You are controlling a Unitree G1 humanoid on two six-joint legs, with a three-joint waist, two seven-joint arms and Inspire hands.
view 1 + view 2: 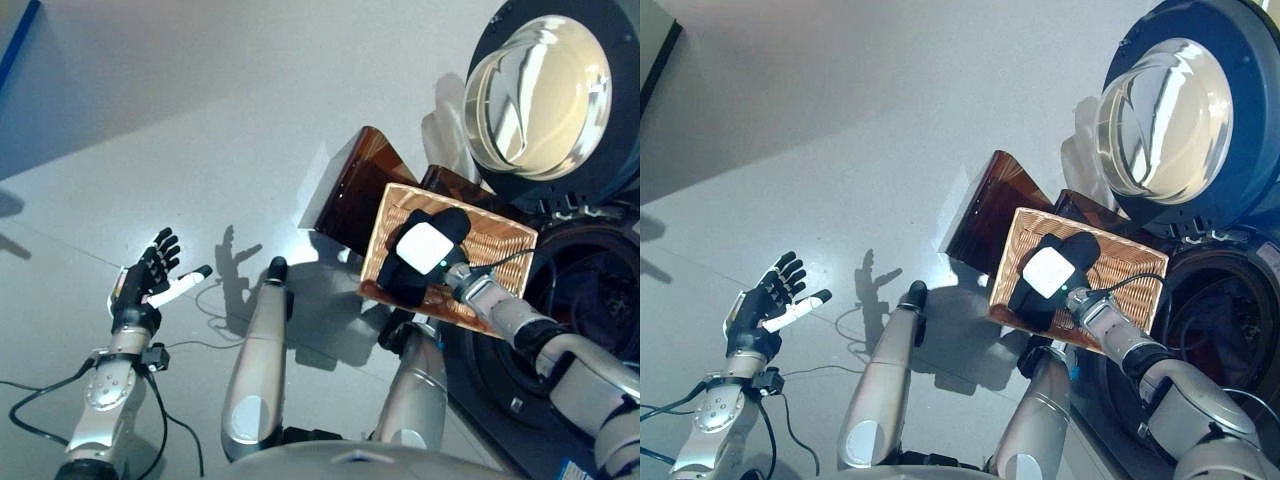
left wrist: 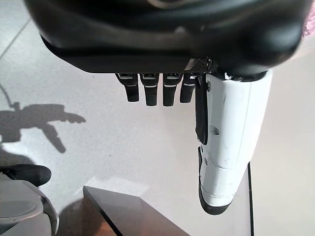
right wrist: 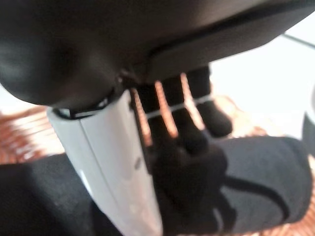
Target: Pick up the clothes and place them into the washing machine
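Observation:
A black garment (image 1: 395, 282) lies in the shallow wicker basket (image 1: 505, 228), which rests on the low dark brown box (image 1: 352, 190) beside the washing machine. My right hand (image 1: 428, 248) is down on the garment. In the right wrist view its fingers (image 3: 192, 129) are curled into the dark cloth (image 3: 268, 167), with the white-covered thumb alongside. My left hand (image 1: 146, 284) is open and empty, held out over the floor far to the left, with straight fingers and its white thumb (image 2: 229, 142) showing in the left wrist view.
The washing machine's round door (image 1: 540, 88) stands open above the basket. The dark drum opening (image 1: 592, 292) is just right of the basket. Grey floor (image 1: 200, 130) spreads to the left and behind.

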